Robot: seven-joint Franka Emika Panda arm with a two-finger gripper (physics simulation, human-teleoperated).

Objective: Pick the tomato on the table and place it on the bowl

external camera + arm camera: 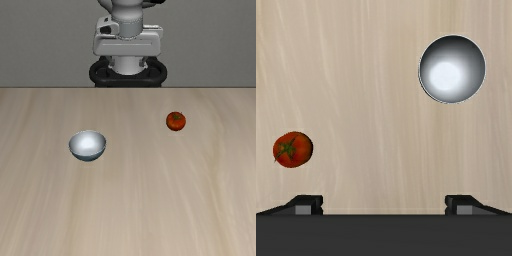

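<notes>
The claw (pixel 386 205) is being held wide, empty. The round red tomato (pixel 293 149), well apart from the shiny metal bowl (pixel 452 68), should be centred under it first.

The Franka arm (pixel 128 15) stands folded up over its black base (pixel 128 73), its broad white wrist block (pixel 128 42) squared to the front. The tool (pixel 385 205) points straight down, raised well clear, its two dark fingertips (pixel 304 204) spread wide apart and gripping nothing.
</notes>
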